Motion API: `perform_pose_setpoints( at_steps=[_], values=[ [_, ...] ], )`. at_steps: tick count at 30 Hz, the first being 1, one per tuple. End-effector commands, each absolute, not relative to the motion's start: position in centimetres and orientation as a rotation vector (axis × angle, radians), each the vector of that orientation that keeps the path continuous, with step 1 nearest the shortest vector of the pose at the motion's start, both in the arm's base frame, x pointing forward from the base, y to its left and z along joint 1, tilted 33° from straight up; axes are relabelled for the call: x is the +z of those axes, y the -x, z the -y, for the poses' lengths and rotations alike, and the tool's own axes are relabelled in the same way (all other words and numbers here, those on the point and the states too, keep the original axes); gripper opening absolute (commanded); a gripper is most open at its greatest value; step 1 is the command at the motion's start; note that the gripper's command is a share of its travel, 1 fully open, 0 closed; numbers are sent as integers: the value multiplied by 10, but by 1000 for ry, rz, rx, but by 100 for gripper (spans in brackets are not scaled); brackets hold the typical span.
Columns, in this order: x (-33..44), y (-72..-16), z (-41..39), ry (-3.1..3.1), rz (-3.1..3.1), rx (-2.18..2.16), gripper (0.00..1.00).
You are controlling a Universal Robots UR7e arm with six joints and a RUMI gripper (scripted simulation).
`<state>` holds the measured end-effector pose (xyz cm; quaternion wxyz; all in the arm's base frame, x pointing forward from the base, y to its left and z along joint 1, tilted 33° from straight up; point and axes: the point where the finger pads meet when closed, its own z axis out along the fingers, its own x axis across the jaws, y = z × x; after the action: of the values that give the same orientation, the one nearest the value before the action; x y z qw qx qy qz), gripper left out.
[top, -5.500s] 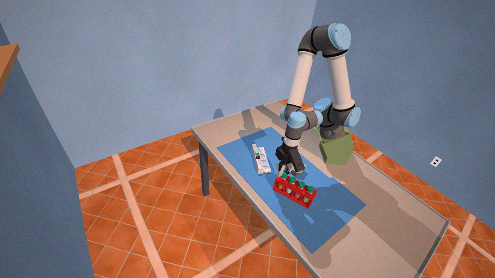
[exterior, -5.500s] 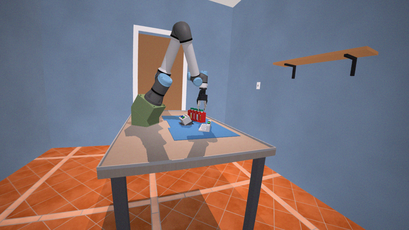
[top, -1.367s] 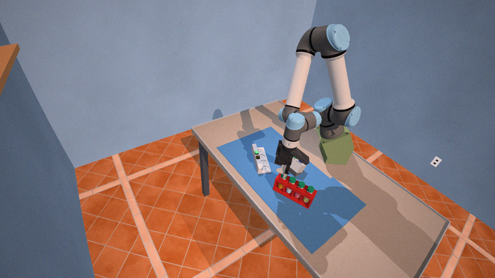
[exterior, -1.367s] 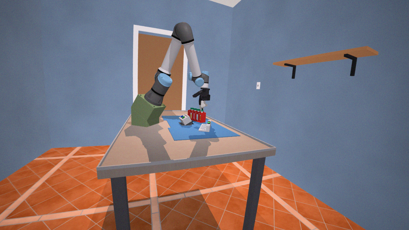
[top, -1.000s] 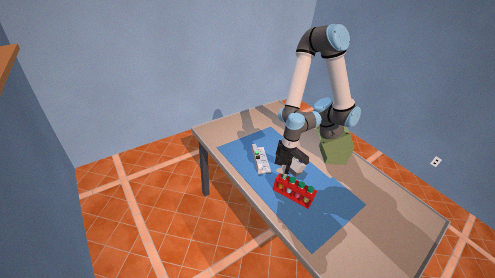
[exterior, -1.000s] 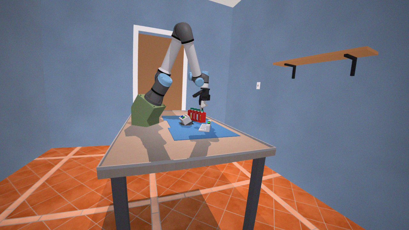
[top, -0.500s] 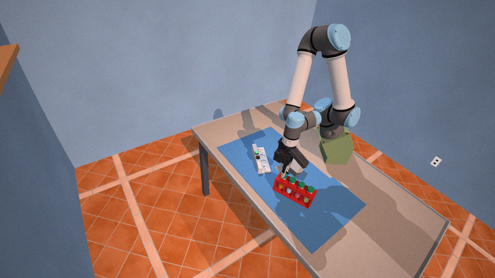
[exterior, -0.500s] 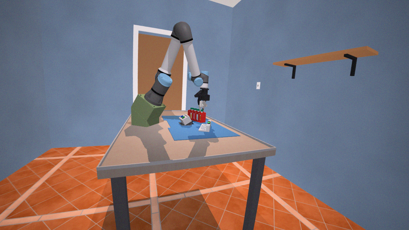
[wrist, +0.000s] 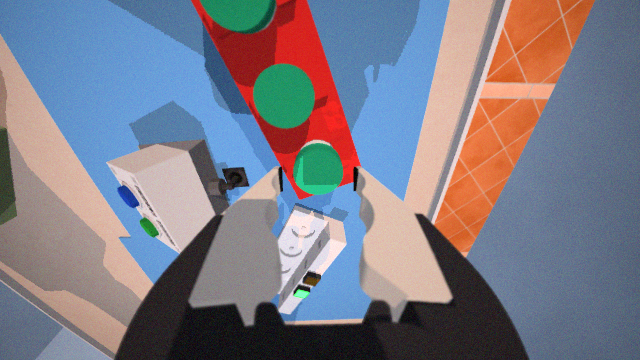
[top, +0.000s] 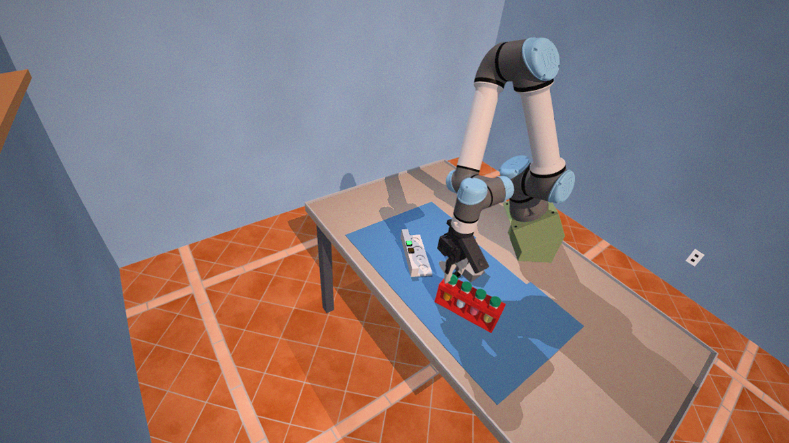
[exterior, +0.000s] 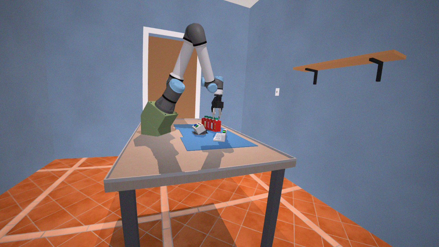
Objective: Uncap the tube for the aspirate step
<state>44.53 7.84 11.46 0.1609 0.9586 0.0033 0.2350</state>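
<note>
My gripper (top: 453, 276) (exterior: 216, 117) (wrist: 317, 168) is open, its fingertips on either side of the green cap of tube 4 (top: 453, 280) (wrist: 318, 162), with gaps showing in the wrist view. The red decapping station (top: 500, 313) (exterior: 217, 126) (wrist: 327, 90) also carries the green caps of tube 3 (top: 466, 286) (wrist: 284, 96), tube 2 (top: 480, 293) and tube 1 (top: 495, 301). The white cap tray (top: 414, 273) (exterior: 218, 139) (wrist: 336, 245) shows no cap in its visible nests. Its green lamp (top: 409, 243) (wrist: 301, 293) is lit; its amber lamp (wrist: 312, 278) is dark.
The key housing (top: 472, 272) (exterior: 201, 129) (wrist: 175, 185) stands beside the station on the arm's side, with blue CYCLE (wrist: 128, 196) and green READY (wrist: 149, 227). A blue mat (top: 497, 380) lies under the stations. The table edge (wrist: 462, 100) is beyond the station.
</note>
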Motion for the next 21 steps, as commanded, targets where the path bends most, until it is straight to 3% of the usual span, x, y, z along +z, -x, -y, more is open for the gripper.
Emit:
perform_pose_setpoints(
  at_steps=[1, 21],
  values=[
    [115, -445, -79, -2736, 13, 673, 35],
    [143, -431, -89, -2736, 13, 673, 35]
  ],
)
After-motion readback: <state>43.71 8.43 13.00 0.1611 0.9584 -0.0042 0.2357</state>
